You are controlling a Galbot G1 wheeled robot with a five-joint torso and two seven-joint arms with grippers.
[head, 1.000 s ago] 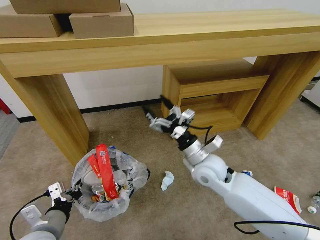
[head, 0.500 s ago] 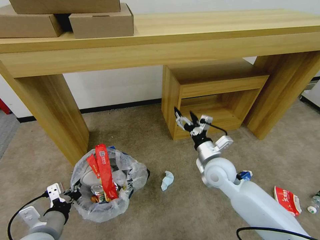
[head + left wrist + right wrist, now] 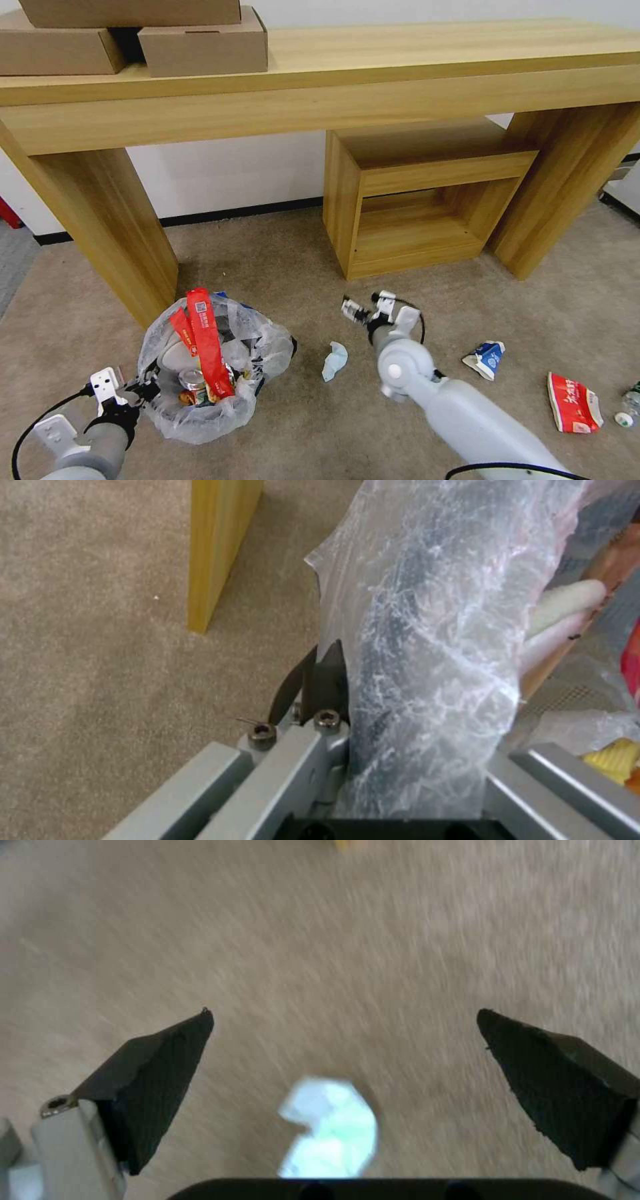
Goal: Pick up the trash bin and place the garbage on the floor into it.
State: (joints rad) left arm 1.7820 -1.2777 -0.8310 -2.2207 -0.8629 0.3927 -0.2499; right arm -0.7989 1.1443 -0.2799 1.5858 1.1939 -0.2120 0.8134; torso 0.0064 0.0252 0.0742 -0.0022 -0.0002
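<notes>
Gripper work is split between the two arms. Nearest the robot, the left gripper point(image 3: 143, 390) is pinched on the bag-covered rim of the trash bin point(image 3: 213, 370), one black fingertip point(image 3: 320, 680) lying outside the crinkled plastic liner. The bin is seen on the floor point(image 3: 280, 427) just ahead of that gripper, stuffed with red wrappers point(image 3: 203, 340), a can and pale pieces.

Farther out, the right gripper point(image 3: 357, 313) is held low over the carpet, its two black fingertips point(image 3: 160, 1065) spread wide apart with nothing between them. A crumpled white tissue point(image 3: 335, 360) lies on the floor just beside this gripper, on the side toward the bin, and is seen beneath the open jaws in the right wrist view point(image 3: 330, 1130), not touched.

To the other side of the right gripper, well apart, a blue-white carton point(image 3: 485, 358) lies on the carpet; beyond it a red wrapper point(image 3: 573, 401) and a clear bottle point(image 3: 628, 408) are found near the edge.

Behind everything, a wooden tabletop point(image 3: 400, 60) carrying cardboard boxes point(image 3: 200, 43) spans the wall, with a small open shelf unit point(image 3: 420, 200) under it.
</notes>
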